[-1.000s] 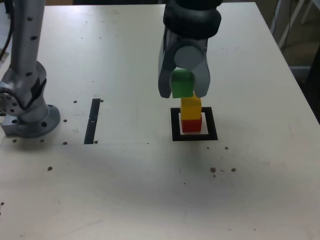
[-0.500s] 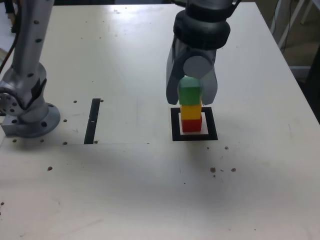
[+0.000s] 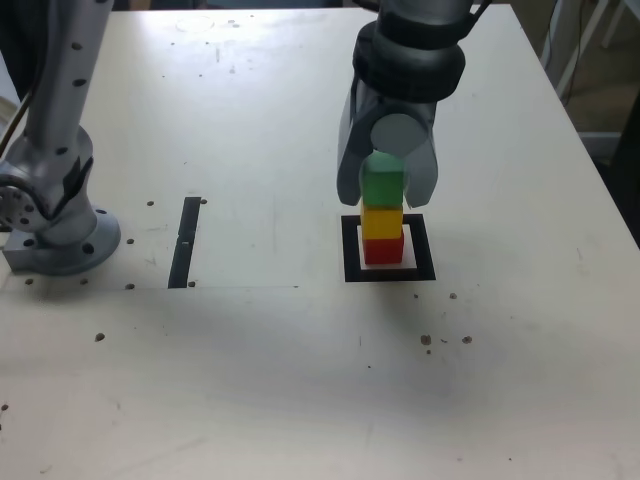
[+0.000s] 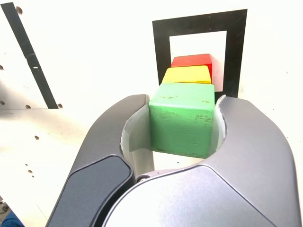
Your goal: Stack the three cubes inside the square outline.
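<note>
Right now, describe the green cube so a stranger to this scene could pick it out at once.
Find the black square outline on the pale table, towards the exterior view's right. A short column of cubes rises inside it. The green cube is the top one, above the yellow cube and red cube, and the only one clamped in the grey gripper.

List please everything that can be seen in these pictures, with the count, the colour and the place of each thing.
green cube: one, green, held between the jaws, on or just above the yellow cube.
yellow cube: one, yellow, on the red cube.
red cube: one, red, bottom of the stack, inside the square outline.
square outline: one, black frame with pale inner area, flat on the table.
black strip: one, black, narrow, toward the exterior view's left of the outline.
table: one, off-white, with small dark holes.
gripper: one, grey, shut on the green cube.
arm base: one, silver-grey, at the exterior view's left edge.
</note>
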`<move>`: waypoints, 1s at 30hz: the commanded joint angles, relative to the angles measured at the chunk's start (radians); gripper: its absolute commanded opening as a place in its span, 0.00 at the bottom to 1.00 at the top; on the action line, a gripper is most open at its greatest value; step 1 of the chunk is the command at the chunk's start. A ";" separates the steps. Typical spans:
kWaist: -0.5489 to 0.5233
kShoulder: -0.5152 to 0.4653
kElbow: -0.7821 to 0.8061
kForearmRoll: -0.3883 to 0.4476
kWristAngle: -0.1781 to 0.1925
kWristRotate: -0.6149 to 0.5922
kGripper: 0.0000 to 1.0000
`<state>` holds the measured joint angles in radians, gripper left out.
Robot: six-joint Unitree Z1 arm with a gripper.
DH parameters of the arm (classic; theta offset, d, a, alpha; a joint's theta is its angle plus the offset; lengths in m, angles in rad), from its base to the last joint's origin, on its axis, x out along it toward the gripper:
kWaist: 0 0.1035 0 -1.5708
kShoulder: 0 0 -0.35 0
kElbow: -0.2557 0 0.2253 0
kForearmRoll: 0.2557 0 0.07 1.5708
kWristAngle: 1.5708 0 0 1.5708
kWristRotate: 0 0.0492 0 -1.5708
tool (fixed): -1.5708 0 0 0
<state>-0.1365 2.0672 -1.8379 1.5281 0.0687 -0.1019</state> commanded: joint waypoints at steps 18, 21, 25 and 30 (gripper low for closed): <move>0.002 0.012 0.002 0.010 -0.012 0.010 0.56; 0.002 0.011 0.003 0.010 -0.012 0.013 0.72; 0.002 0.004 0.005 0.017 -0.006 0.010 0.92; 0.002 -0.005 0.007 0.024 -0.003 0.002 0.99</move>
<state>-0.1360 2.0720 -1.8336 1.5455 0.0647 -0.0972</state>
